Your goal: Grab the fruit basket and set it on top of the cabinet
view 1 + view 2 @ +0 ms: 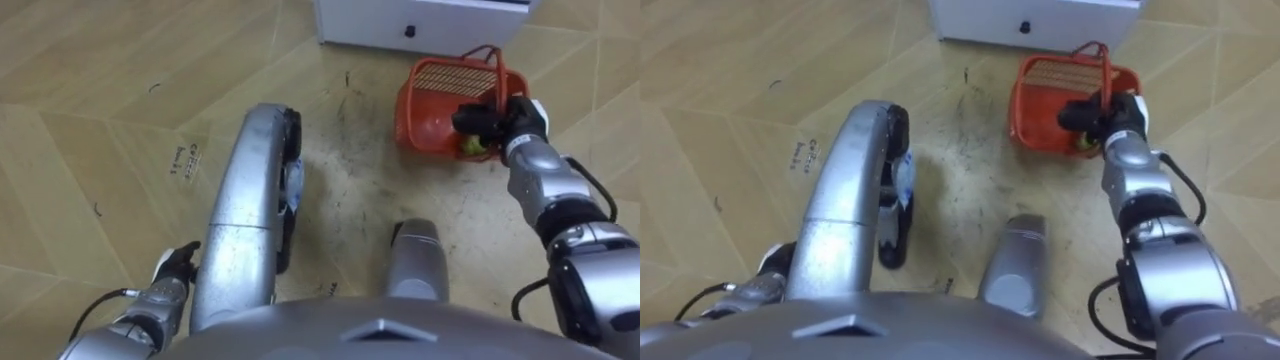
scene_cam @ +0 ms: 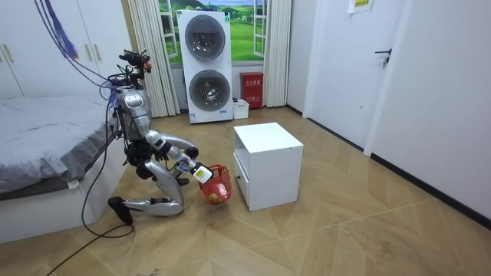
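Observation:
An orange mesh fruit basket (image 1: 430, 95) hangs tilted from my right hand a little above the wooden floor, just in front of a white cabinet. Its thin handle (image 1: 492, 58) arcs over the far side. A small yellow-green fruit (image 1: 470, 146) lies inside by the near wall. My right hand (image 1: 495, 122) reaches in from the right with its dark fingers curled over the basket's near-right rim at the handle's foot. In the room view I kneel on the floor beside the bed, right arm stretched toward the basket (image 2: 217, 186). My left hand (image 1: 172, 270) hangs low by my left thigh.
The white cabinet (image 1: 420, 20) with a dark knob stands right behind the basket. A bed (image 2: 46, 146) is behind me, and stacked washing machines (image 2: 205, 65) stand against the far wall. Open floor stretches to the left of the basket.

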